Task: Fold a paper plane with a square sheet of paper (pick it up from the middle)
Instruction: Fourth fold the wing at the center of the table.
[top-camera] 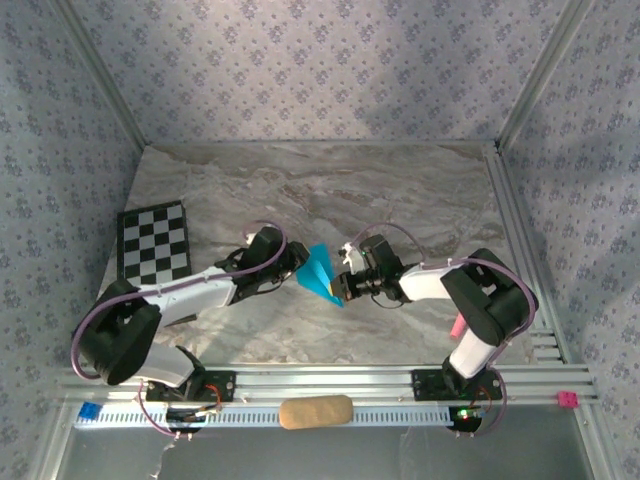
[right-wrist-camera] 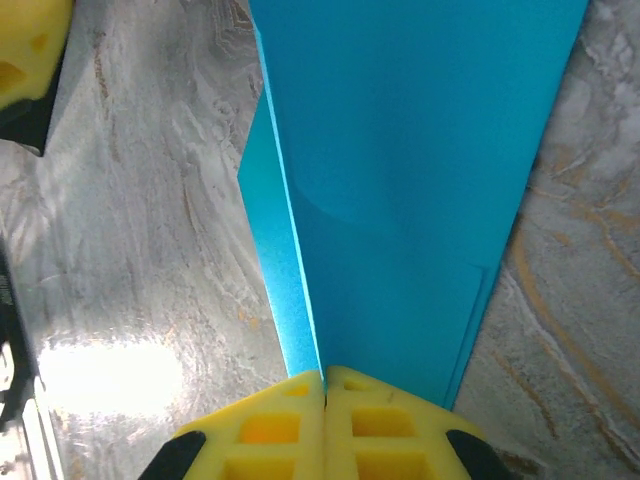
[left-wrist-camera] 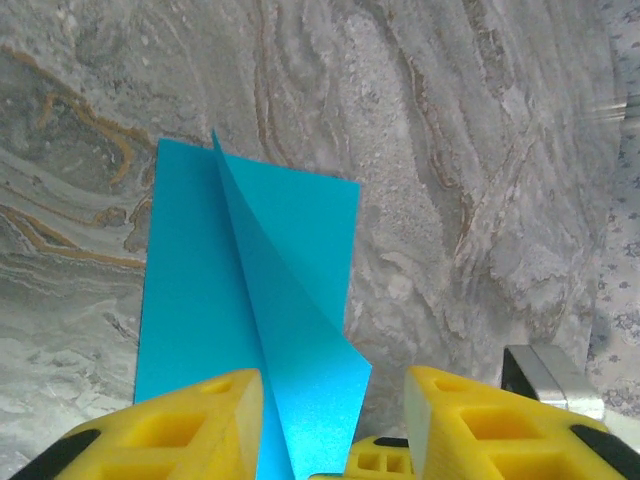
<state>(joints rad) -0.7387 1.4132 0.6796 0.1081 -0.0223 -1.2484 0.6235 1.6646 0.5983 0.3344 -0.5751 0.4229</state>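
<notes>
1 square sheet of paper [top-camera: 320, 272], turquoise, creased, held above mid-table, I see right gripper [right-wrist-camera: 325, 385] pinched together on its fold, left gripper [left-wrist-camera: 333, 420] fingers apart with nothing between, checkered board [top-camera: 153, 243] far left, tan block [top-camera: 316, 411] near edge, pink stick [top-camera: 456, 325] partly behind right arm.

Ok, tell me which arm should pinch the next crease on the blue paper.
Left. The right gripper is shut on the folded sheet of paper, so it serves best as the anchor. The left gripper is open with a raised flap standing beyond its jaws, probably ready to close.
</notes>
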